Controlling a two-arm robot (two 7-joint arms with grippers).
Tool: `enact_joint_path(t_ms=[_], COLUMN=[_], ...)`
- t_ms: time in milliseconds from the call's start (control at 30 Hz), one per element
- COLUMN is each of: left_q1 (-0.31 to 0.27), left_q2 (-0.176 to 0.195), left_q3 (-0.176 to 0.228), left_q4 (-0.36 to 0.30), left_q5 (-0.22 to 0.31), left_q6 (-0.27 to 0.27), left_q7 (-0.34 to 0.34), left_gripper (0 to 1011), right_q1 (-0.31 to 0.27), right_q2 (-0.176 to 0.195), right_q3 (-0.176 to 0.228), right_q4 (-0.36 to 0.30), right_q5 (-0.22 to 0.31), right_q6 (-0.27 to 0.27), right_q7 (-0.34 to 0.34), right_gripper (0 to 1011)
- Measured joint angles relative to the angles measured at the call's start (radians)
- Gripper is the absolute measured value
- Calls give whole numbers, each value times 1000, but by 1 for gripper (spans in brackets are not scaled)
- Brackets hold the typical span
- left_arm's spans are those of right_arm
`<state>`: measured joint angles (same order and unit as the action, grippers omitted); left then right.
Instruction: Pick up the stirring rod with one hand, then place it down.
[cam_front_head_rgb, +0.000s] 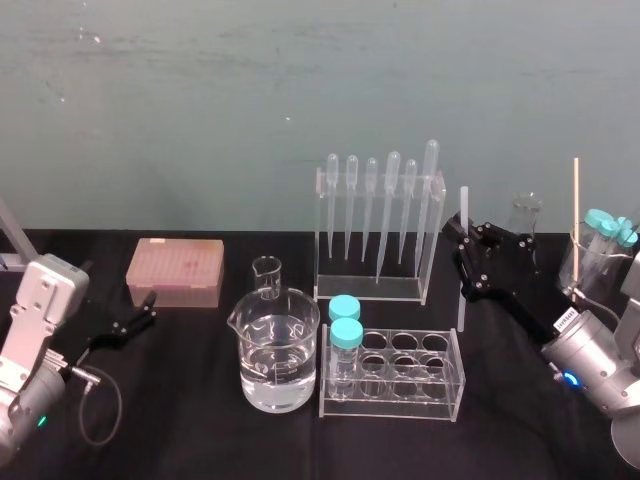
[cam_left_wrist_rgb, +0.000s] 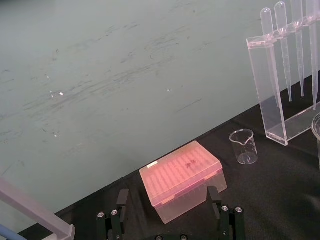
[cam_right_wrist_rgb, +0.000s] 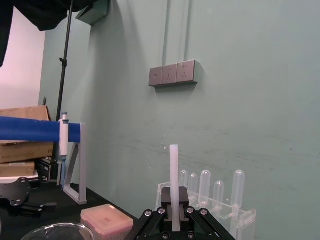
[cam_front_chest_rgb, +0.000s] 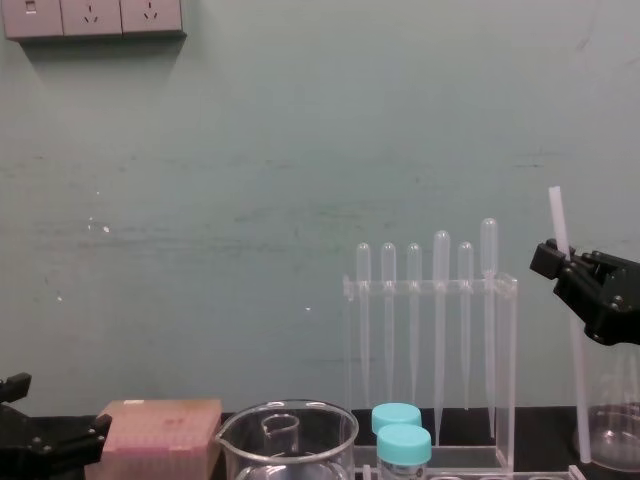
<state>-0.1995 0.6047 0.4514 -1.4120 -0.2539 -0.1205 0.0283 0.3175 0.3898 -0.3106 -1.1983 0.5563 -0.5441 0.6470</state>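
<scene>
The stirring rod (cam_front_head_rgb: 463, 205) looked like frosted, translucent whitish glass, smooth along its length. The right gripper (cam_front_head_rgb: 465, 255) was matt black, seemingly hard plastic. The tabletop (cam_front_head_rgb: 180, 420) wore matt black cloth. The beaker (cam_front_head_rgb: 290, 325) was glossy clear glass; the pipette rack (cam_front_head_rgb: 370, 290) clear, shiny acrylic; the tip box (cam_front_head_rgb: 175, 271) cloudy pink plastic.

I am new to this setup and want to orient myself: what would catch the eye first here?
The right gripper stands out first: it is shut on the stirring rod, held upright just right of the pipette rack. Next comes the large beaker of clear liquid at front centre. The left gripper sits open, low left, by the pink box.
</scene>
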Motion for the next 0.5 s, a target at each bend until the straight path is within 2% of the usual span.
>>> enact_joint_path(t_ms=[500], left_q1=[0], left_q2=[0], left_q3=[0], left_q4=[0], left_q5=[0], left_q6=[0], left_q7=[0], left_gripper=[1000], right_q1=[1], right_q2=[0], right_q3=[-1], right_q4=[0], right_q5=[-1], right_q6=[-2], right_q7=[0], right_gripper=[70])
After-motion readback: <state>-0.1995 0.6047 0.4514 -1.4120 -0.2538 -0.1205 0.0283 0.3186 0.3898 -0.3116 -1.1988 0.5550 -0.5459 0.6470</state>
